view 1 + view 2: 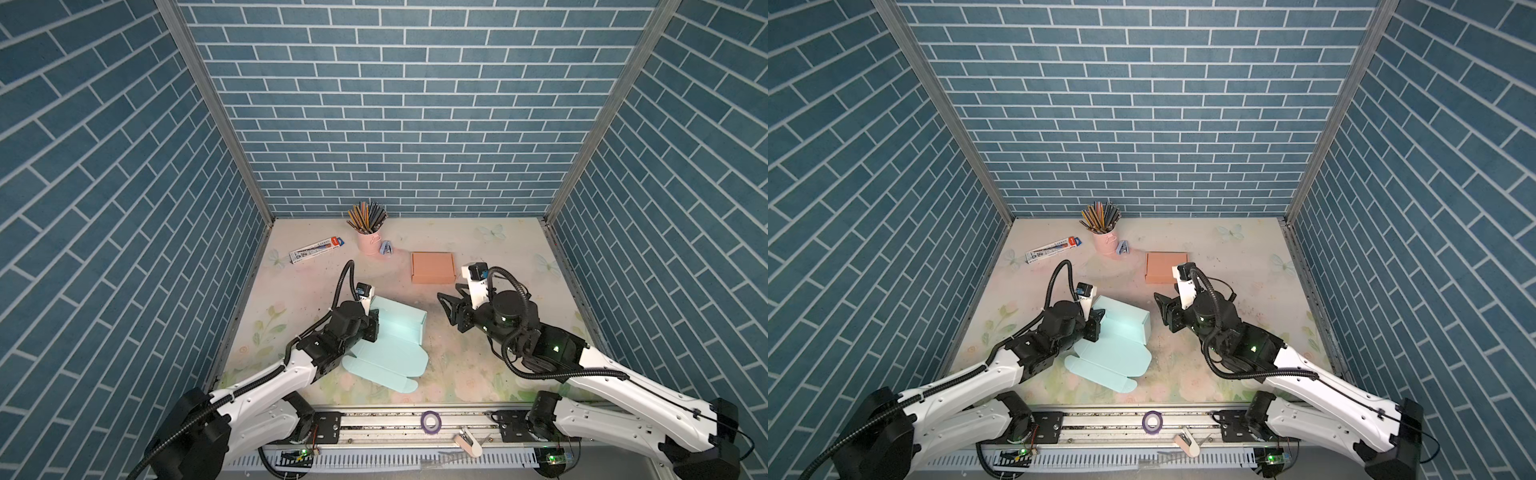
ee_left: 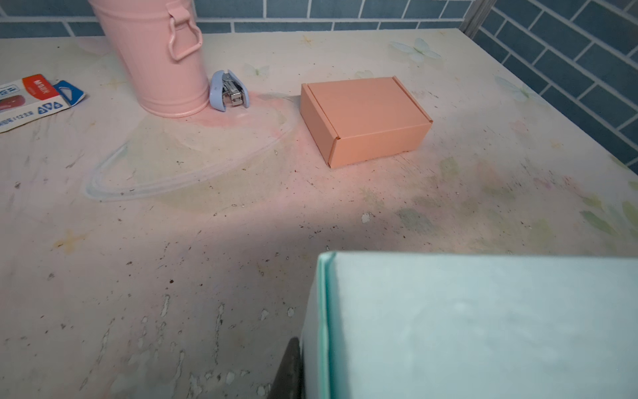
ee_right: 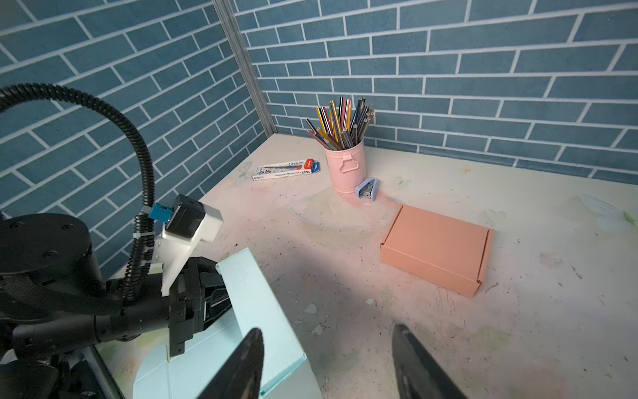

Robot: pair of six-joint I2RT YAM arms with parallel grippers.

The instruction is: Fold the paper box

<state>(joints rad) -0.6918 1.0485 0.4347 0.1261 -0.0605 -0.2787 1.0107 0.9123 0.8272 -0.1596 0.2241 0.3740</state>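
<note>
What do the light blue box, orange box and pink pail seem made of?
The light blue box looks like thin matte card, probably paper: creased folds, rounded cut flaps lying flat. The orange box: similar matte card, folded flap edges showing at its corners. The pink pail is likely painted sheet metal: smooth, slight sheen, faint horizontal ribs, loop handle; plastic is possible.

1. The long pen box [image 2: 34, 100] shows the number "12" next to some Chinese signs on its white side.
2. Its red part has white letters, too blurry to read.
</note>
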